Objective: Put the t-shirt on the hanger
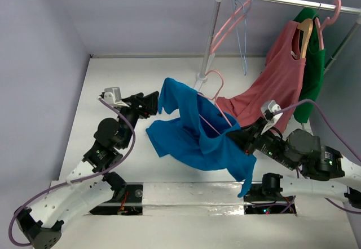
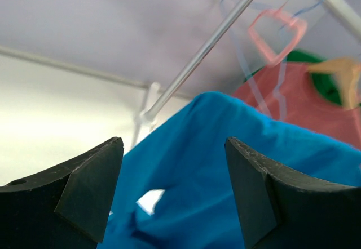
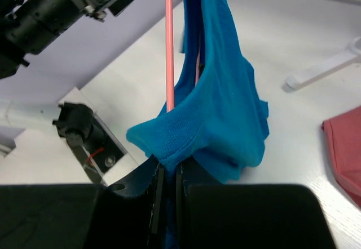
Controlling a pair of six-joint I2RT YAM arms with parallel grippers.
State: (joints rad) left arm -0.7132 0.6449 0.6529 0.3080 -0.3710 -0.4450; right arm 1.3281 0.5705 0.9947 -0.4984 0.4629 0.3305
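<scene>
The t-shirt (image 1: 192, 130) hangs in the air over the middle of the table (image 1: 113, 74), between the 2 arms. Its lower folds come down close to the table surface. 1 corner of it stands up high on the left side, and a long part falls down on the right, past the near edge of the table.

The hanger (image 3: 168, 46) is inside the blue cloth. Its hook comes out above the shirt, and 1 thin pink arm goes straight down into a fold of the fabric.

The right gripper (image 3: 168, 173) has its fingers pressed together on this same fold and pinches the blue fabric. I cannot tell whether the pink arm is also caught between them.

The left gripper (image 2: 174, 147) is just beside the high corner of the shirt. Its fingers are spread wide, with blue cloth visible in the gap, and they pinch nothing.

Behind stands a white rack (image 1: 282, 0) that carries a salmon-red top (image 1: 276, 85), a dark green garment (image 1: 313, 74), a wooden hanger (image 1: 305, 32) and a pale blue hanger (image 1: 243, 35).
</scene>
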